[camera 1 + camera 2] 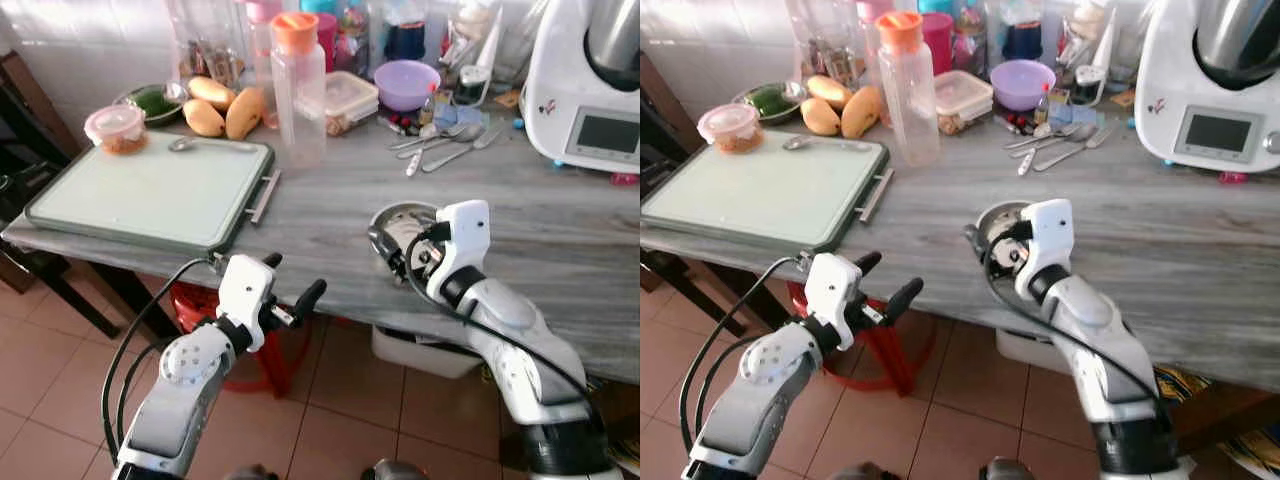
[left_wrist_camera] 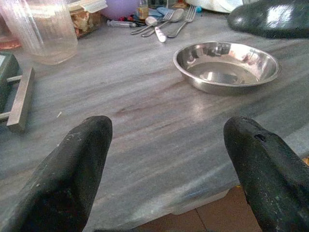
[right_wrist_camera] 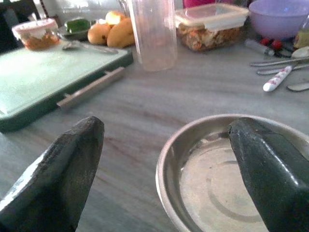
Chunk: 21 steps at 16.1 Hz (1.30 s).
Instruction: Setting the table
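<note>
Bowl (image 3: 227,183) under spread right end effector (image 3: 164,169), rim below fingers.

Silver bowl (image 1: 398,222), grey-veined counter (image 1: 320,215), black-fingered tools

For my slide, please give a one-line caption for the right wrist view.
Open right gripper hovering above a steel bowl on the grey counter.

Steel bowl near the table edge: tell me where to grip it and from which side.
Grip the steel bowl by its thin near rim, coming from the table-edge side. It sits upright and shallow, so one finger goes inside, one outside. The right gripper, open, is still above the bowl.
</note>
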{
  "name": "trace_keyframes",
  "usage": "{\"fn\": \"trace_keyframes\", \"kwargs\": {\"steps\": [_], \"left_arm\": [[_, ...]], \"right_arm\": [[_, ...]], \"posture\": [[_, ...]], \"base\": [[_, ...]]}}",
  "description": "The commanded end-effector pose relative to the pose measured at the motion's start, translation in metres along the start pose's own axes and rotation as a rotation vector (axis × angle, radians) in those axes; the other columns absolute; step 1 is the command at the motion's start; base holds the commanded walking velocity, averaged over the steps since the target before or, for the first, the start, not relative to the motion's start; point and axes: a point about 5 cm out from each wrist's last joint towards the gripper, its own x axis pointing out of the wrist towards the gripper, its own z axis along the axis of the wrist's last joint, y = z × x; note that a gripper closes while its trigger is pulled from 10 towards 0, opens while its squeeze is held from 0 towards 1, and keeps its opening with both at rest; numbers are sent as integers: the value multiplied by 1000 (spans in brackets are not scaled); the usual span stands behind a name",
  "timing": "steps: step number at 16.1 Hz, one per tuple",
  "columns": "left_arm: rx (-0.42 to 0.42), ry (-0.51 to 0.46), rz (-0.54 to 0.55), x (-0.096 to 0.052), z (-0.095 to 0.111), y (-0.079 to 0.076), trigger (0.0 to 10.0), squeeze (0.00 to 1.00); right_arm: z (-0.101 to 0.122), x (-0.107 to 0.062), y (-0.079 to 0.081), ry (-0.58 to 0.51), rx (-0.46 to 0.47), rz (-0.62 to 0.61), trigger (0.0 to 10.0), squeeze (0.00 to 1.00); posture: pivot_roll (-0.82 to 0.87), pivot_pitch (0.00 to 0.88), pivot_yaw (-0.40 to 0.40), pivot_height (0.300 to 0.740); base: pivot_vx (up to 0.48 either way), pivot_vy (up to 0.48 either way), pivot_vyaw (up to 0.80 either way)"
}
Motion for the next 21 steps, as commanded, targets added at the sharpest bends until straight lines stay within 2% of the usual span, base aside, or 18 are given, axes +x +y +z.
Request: {"fn": "trace_keyframes", "kwargs": {"steps": [1, 3, 6, 11, 13, 16, 18, 19, 21], "left_arm": [[12, 16, 0, -1, -1, 1, 10000, 0], [12, 20, 6, -3, -2, 1, 10000, 0], [17, 25, 6, -5, -2, 1, 10000, 0], [22, 36, 9, -8, -2, 2, 10000, 0], [28, 43, 5, -8, -2, 2, 10000, 0], [33, 45, -1, -7, -2, 2, 10000, 0], [33, 47, -2, -6, -2, 2, 10000, 0], [31, 47, -1, -6, -3, 2, 10000, 0], [31, 47, 0, -6, -3, 2, 10000, 0]], "right_arm": [[-3, 7, -4, 18, -24, 15, 10000, 1000], [-18, 17, -7, 58, -33, 58, 10000, 1000], [-32, 28, -1, 100, -29, 128, 10000, 1000], [-36, 27, -1, 111, -4, 140, 10000, 1000], [-34, 22, 5, 103, 45, 152, 10000, 1000], [-33, 16, 7, 104, 46, 119, 10000, 1000], [-31, 16, -1, 84, 10, 55, 10000, 1000], [-24, 17, -13, 50, 8, -22, 10000, 1000], [-20, 20, -24, 41, 14, -68, 10000, 1000]], "posture": [[-37, 0, 59, 740], [-30, 0, 59, 740], [-13, 0, 58, 740], [-10, 0, 62, 740], [-14, 0, 67, 740], [-18, 0, 68, 740], [-21, 0, 68, 740], [-21, 0, 68, 740], [-19, 0, 64, 740]], "base": [[0, 0, 0], [0, 0, 0], [0, 0, 0], [0, 0, 0], [0, 0, 0], [0, 0, 0], [0, 0, 0], [0, 0, 0], [0, 0, 0]]}}
